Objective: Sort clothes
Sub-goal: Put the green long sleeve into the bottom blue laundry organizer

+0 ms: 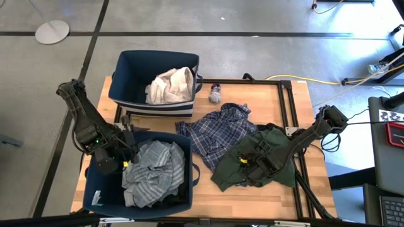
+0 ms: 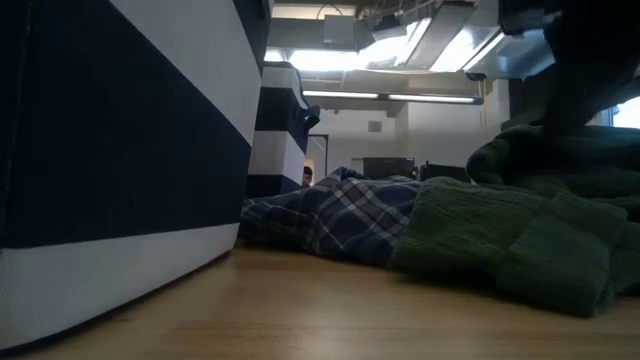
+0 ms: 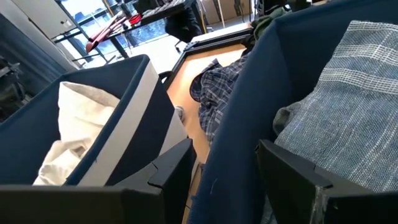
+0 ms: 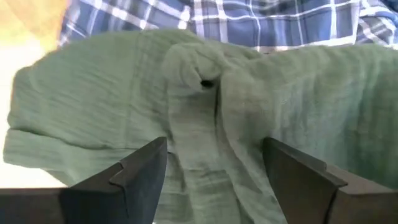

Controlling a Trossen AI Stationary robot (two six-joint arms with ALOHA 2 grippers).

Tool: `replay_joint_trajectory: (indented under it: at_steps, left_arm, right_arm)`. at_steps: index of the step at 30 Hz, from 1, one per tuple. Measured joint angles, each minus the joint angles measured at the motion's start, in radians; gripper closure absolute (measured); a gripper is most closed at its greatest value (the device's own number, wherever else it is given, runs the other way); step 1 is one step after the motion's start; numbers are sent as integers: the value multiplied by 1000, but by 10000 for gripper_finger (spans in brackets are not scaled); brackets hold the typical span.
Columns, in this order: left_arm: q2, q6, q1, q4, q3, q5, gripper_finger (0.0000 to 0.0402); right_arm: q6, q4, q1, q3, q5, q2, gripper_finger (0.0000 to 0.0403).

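My right hand (image 4: 214, 171) hangs open just over the dark green garment (image 4: 186, 112), beside the plaid shirt (image 1: 218, 129). Next I lower and pinch a fold. Left hand (image 1: 129, 154) waits open at the near bin (image 1: 189, 180).

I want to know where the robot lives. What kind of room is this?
Probably a lab or workshop: a wooden table on a bare grey floor, a yellow cable trailing across it, and strip ceiling lights overhead.

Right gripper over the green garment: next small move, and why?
Probably lower straight down and close. The right gripper is open, its fingers either side of a raised fold of the dark green garment, which lies on the table, not yet binned.
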Motion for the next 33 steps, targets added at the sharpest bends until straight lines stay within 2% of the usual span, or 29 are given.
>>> replay_joint_trajectory:
  at_steps: [6,11,15,26,29,33]
  left_arm:
    - [0,-18,0,0,0,0,231]
    - [0,-21,0,0,0,0,231]
    - [0,-21,0,0,1,0,231]
    - [0,-21,0,0,1,0,231]
    - [0,-21,0,0,1,0,231]
    - [0,-20,0,0,1,0,231]
  right_arm:
    - [-14,48,0,-106,-31,0,139]
    - [-80,223,0,-192,-77,0,139]
    - [-104,318,0,-254,-77,0,139]
    - [-97,410,0,-352,-40,0,140]
    - [-88,407,0,-369,-40,0,163]
    - [-87,402,0,-365,-50,0,246]
